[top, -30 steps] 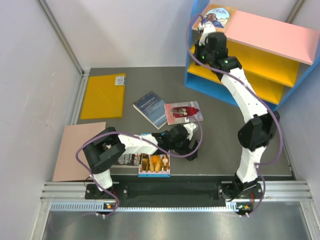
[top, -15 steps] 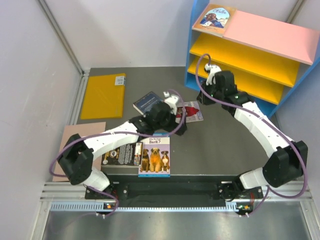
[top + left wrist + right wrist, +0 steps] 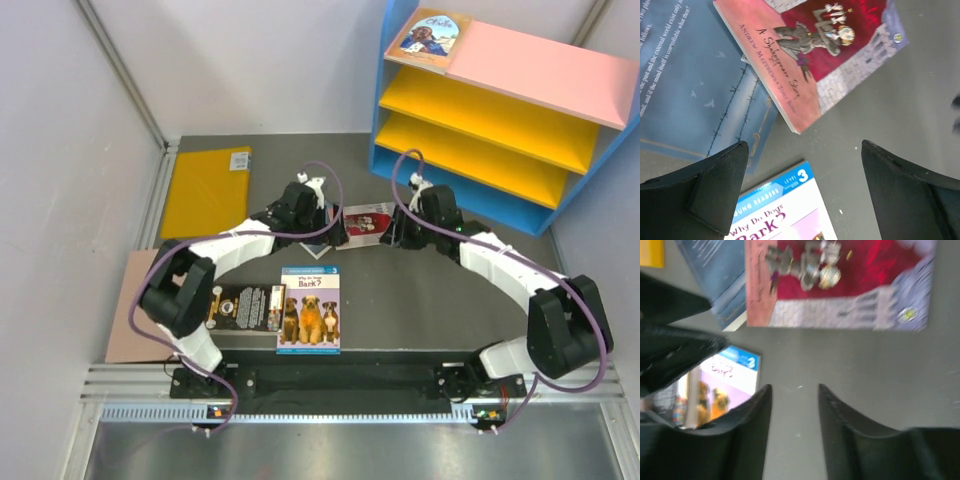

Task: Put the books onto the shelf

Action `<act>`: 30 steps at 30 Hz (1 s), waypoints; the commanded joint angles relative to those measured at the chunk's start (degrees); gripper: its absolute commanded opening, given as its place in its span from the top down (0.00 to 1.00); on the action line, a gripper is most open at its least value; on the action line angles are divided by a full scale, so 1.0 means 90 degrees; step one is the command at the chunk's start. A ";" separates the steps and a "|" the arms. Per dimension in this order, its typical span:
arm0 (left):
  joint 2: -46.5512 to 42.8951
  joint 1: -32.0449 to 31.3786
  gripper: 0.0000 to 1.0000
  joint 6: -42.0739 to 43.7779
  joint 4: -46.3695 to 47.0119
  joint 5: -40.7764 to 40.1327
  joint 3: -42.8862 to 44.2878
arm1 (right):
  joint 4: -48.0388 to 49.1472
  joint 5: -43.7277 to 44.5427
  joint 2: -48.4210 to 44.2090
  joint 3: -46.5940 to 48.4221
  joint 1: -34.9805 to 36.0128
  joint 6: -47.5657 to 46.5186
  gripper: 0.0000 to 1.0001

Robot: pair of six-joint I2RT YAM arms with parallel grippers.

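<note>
On the pink top of the blue shelf (image 3: 385,100) lies the tan book (image 3: 428,38). The red-and-white book (image 3: 366,221) (image 3: 820,50) (image 3: 840,285) lies flat on the grey table between both grippers. My left gripper (image 3: 333,232) (image 3: 804,147) is wide open, hovering over bare table by that book's corner. The arm hides most of the navy book (image 3: 690,85) (image 3: 715,270). My right gripper (image 3: 399,233) (image 3: 795,389) hovers just right of the red-and-white book, jaws apart and holding nothing. The blue dog book (image 3: 310,310) (image 3: 785,210) and the black book (image 3: 245,306) lie nearer the front.
A yellow book (image 3: 207,190) lies at the back left and a pinkish-brown board (image 3: 132,300) at the front left. White walls close in on both sides. The shelf's yellow inner boards (image 3: 480,120) hold nothing. The two grippers are close together.
My right arm came down from the shelf top to the table beside the red-and-white book, and its jaws opened; the tan book stayed on the shelf. My left arm swung back over the navy book.
</note>
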 commanded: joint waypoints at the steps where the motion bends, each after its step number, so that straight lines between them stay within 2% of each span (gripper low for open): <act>1: 0.0423 0.0128 0.03 0.0122 0.0288 0.0317 0.0764 | 0.1928 -0.0950 -0.0561 -0.1111 0.0056 0.1774 0.55; 5: 0.1077 0.0128 0.06 0.0697 -0.0531 -0.0034 0.1953 | 0.3072 -0.1098 -0.0894 -0.2052 0.0066 0.3217 0.49; 7: 0.1234 0.0128 0.08 0.0835 -0.0728 -0.0239 0.2229 | 0.3804 -0.1079 -0.1069 -0.2606 0.0066 0.3669 0.47; 9: 0.1468 0.0119 0.20 0.0972 -0.0767 -0.0201 0.2580 | 0.4602 -0.0962 -0.1138 -0.2969 0.0066 0.4294 0.45; 10: 0.1566 0.0128 0.32 0.1011 -0.0796 -0.0152 0.2698 | 0.4849 -0.0903 -0.1138 -0.3271 0.0066 0.4460 0.45; 11: 0.1789 0.0119 0.80 0.1041 -0.0816 -0.0103 0.2931 | 0.5325 -0.0748 -0.1138 -0.3419 0.0066 0.4800 0.44; 12: 0.1907 0.0119 1.00 0.1041 -0.0864 -0.0093 0.3059 | 0.5668 -0.0688 -0.1090 -0.3740 0.0066 0.4987 0.44; 18: 0.2748 0.0128 1.00 0.1021 -0.1167 -0.0073 0.3812 | 0.8286 -0.0317 -0.0066 -0.4582 0.0066 0.6355 0.41; 22: 0.3089 0.0119 1.00 0.1041 -0.1323 0.0004 0.3997 | 1.0004 -0.0239 0.1415 -0.4671 0.0095 0.7203 0.40; 23: 0.3119 0.0128 1.00 0.1041 -0.1324 0.0043 0.3988 | 1.0781 -0.0132 0.1691 -0.4671 0.0115 0.7341 0.40; 26: 0.3149 0.0119 1.00 0.1041 -0.1314 0.0092 0.3901 | 1.1742 0.0092 0.2765 -0.4495 0.0251 0.7820 0.38; 30: 0.3110 0.0119 1.00 0.1031 -0.1324 0.0209 0.3783 | 1.2195 0.0474 0.3840 -0.4164 0.0582 0.8221 0.34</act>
